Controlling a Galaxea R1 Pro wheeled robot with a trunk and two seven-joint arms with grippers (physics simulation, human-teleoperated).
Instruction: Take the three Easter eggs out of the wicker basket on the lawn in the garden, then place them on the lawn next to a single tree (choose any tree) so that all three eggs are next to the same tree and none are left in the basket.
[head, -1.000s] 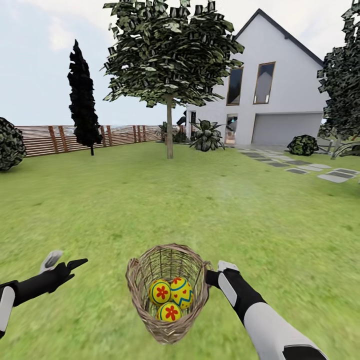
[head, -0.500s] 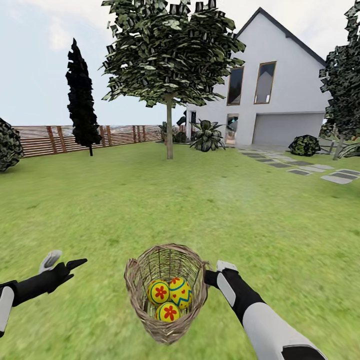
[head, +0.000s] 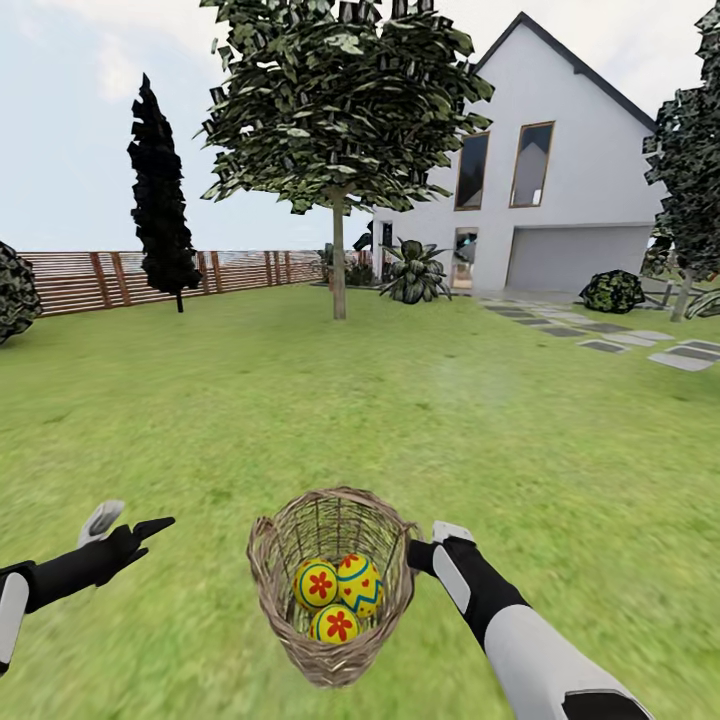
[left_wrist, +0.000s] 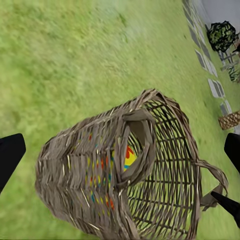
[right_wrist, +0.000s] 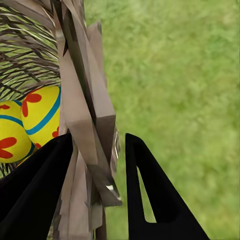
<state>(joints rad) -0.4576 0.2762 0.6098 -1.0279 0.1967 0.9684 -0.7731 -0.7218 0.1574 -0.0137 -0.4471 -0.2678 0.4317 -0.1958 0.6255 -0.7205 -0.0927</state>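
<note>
The wicker basket (head: 266, 570) hangs tilted just above the lawn (head: 400, 400), low in the head view. My right gripper (head: 418, 553) is shut on its handle at the rim. The three Easter eggs (head: 338, 598), yellow with red flowers and blue zigzags, lie together at its bottom. In the right wrist view the gripper (right_wrist: 100, 142) pinches the woven handle (right_wrist: 85, 125), with two eggs (right_wrist: 42, 112) beside it. My left gripper (head: 125, 530) hangs open to the basket's left, holding nothing. From the left wrist the basket (left_wrist: 90, 185) shows side-on. The tree (head: 339, 260) stands far ahead.
A dark cypress (head: 160, 200) and a brown slat fence (head: 100, 278) line the back left. The white house (head: 540, 170), a leafy plant (head: 412, 272) and a shrub (head: 610, 290) stand behind. Stepping stones (head: 600, 345) run at the right, near another tree (head: 690, 170).
The whole view has crept forward and turned slightly, so the tree looks a little larger. The basket, the eggs and both arms keep their places relative to me.
</note>
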